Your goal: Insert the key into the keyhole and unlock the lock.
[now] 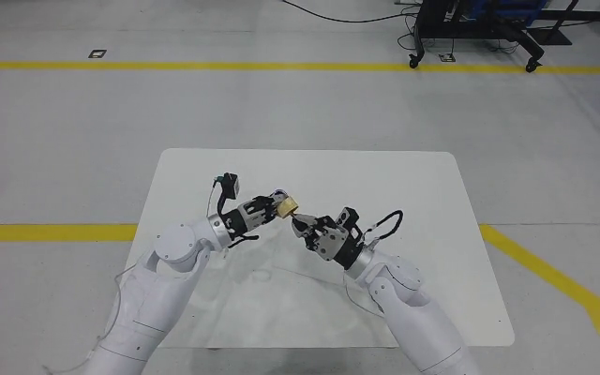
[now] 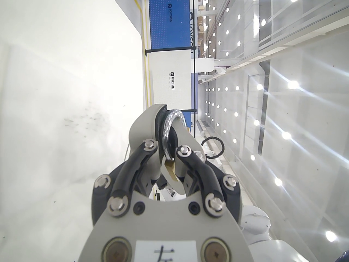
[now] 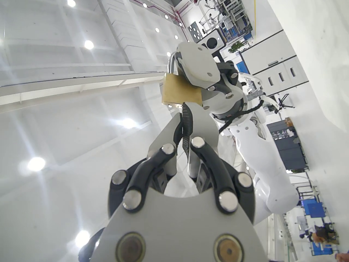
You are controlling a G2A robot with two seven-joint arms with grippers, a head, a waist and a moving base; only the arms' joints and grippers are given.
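Above the middle of the white table my two arms meet. My left gripper is shut on the silver shackle of a brass padlock, whose body hangs between the fingers. In the right wrist view the brass padlock is held by that other gripper. My right gripper is shut, its tips right at the lock's end face. A thin metal key is pinched between its pads, mostly hidden. Seen from the top, the right gripper sits just beside the lock.
The tabletop around the arms is bare white, with faint smudges on it. Yellow floor lines run past the table. A black wheeled frame stands far off at the back right.
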